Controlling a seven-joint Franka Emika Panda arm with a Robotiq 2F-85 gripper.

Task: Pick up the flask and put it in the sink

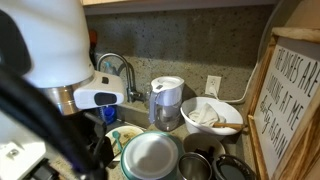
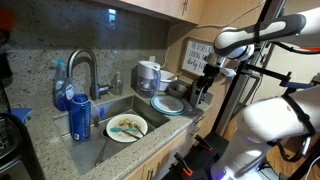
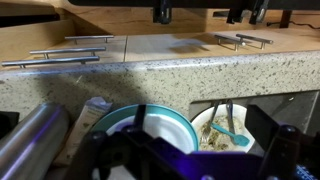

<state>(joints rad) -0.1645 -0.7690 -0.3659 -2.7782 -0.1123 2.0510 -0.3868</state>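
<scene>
The flask (image 1: 166, 101) is a grey jug with a white lid, standing upright on the counter by the wall, right of the faucet. It also shows in an exterior view (image 2: 148, 74), behind the stacked plates. The sink (image 2: 105, 143) holds a plate of food scraps (image 2: 127, 127). My gripper (image 2: 205, 86) hangs over the counter right of the plates, apart from the flask. In the wrist view my gripper (image 3: 190, 145) has its dark fingers wide apart with nothing between them. A shiny metal cylinder (image 3: 30, 140) at the lower left there may be the flask.
A faucet (image 2: 84, 68) stands behind the sink, with a blue can (image 2: 80, 118) at its left rim. Stacked teal and white plates (image 2: 168, 103) lie between sink and gripper. A white bowl (image 1: 212, 116) and a framed sign (image 1: 292, 100) stand further right.
</scene>
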